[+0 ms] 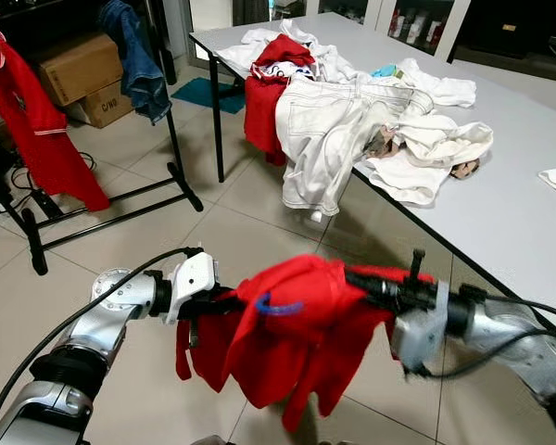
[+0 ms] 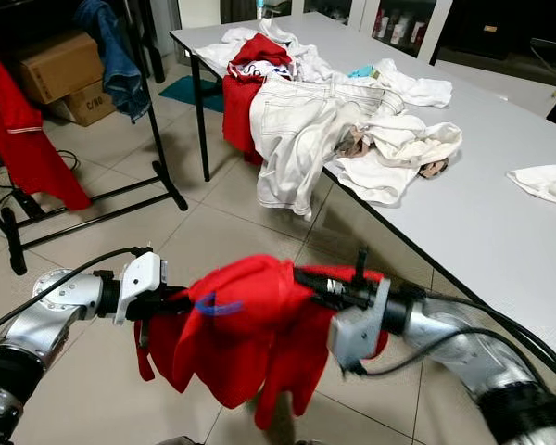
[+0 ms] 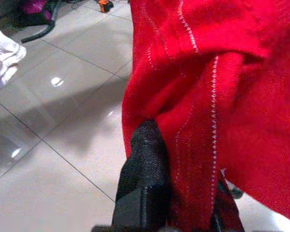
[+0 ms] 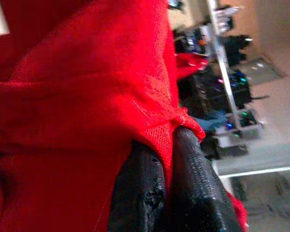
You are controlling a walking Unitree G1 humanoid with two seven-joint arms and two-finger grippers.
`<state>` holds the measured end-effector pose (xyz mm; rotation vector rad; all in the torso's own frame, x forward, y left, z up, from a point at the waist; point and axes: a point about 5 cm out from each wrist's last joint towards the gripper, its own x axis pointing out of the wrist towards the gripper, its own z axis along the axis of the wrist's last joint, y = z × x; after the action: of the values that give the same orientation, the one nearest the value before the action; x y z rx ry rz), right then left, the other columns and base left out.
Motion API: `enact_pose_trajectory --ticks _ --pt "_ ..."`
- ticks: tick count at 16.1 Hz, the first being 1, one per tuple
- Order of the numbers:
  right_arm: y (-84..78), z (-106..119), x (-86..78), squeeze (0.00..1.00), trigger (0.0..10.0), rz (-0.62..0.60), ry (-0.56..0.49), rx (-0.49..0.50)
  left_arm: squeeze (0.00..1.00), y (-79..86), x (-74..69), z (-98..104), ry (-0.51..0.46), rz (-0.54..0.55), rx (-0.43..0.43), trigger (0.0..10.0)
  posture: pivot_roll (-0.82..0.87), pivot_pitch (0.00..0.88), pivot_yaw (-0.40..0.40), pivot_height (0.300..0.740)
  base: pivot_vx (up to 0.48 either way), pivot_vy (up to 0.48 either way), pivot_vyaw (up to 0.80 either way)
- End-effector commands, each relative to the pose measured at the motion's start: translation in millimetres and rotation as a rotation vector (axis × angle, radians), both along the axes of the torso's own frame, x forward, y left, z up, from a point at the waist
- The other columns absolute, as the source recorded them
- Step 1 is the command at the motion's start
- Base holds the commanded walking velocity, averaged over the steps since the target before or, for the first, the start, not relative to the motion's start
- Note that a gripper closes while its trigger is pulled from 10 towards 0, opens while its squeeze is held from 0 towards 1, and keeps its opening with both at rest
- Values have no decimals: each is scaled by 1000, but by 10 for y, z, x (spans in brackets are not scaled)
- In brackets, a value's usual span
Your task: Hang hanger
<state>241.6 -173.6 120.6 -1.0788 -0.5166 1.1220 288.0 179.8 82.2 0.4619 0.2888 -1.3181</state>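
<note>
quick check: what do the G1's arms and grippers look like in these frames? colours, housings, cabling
Both arms are silver metal with black joint bands. Left gripper has a white wrist housing; right gripper a pale grey bracket with a black post. Loose black cables run along each arm. Fingers are long, black, finely textured.

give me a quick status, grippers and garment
Left gripper and right gripper both shut on red garment, held over floor. Clothes rack ahead-left; table at right.

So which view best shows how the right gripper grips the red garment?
The right wrist view: the right gripper has its fingers pinching a fold of the red garment up close. The eye views show the whole garment draped between both arms, hiding the pinch.
</note>
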Motion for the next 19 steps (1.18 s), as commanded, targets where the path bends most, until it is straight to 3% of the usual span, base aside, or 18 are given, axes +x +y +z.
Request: enact_pose_trajectory --ticks 1,4,14,16,17,18,19 --pt "47 -12 -83 0 10000 73 2 -28 0 -61 13 64 -23 -33 -16 0 -24 0 -17 740 0 0 0" --pt "25 -76 -163 0 10000 112 35 -77 0 -56 10 72 -22 -38 -13 0 -23 0 -17 740 0 0 0" --pt "-10 -7 -65 0 10000 57 39 -43 0 -51 1 85 -24 -42 -13 0 -22 0 -13 740 0 0 0" --pt "-11 2 -54 0 10000 48 37 -33 0 -62 49 97 -66 7 -24 0 -23 0 -12 740 0 0 0" --pt "-9 12 -46 0 10000 41 35 -24 0 -66 115 108 -94 83 -38 1255 -23 0 -12 740 0 0 0" --pt "-6 20 -42 0 10000 36 34 -14 0 -63 124 109 -101 99 -45 8235 -23 0 -11 740 0 0 0" --pt "-5 25 -42 0 10000 35 34 -10 0 -63 118 102 -94 101 -53 10000 -25 0 -10 740 0 0 0"
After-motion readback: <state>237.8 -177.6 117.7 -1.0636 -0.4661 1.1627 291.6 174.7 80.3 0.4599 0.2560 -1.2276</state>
